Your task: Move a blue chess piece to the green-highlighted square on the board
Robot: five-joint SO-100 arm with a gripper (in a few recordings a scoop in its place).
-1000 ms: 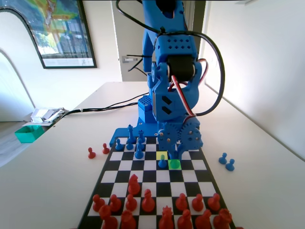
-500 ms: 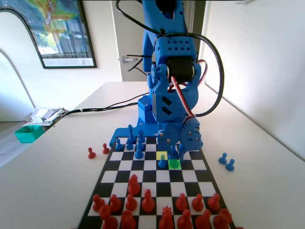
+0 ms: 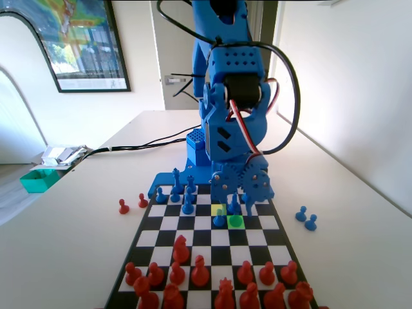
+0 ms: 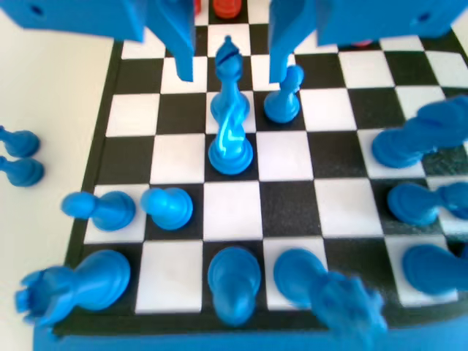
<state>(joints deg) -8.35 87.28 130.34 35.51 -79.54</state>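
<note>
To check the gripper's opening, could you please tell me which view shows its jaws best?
The wrist view: the gripper hangs with jaws apart, either side of a tall blue piece. The fixed view shows it low over the board, its gap unclear.

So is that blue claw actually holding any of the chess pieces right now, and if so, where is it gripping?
Nothing is held. The gripper hangs open over the board, its jaws either side of a tall blue piece, apart from it.

Wrist view: near-row blue pieces (image 4: 322,289) blurred; fixed view: front red pieces (image 3: 225,297) cut off at bottom edge.
</note>
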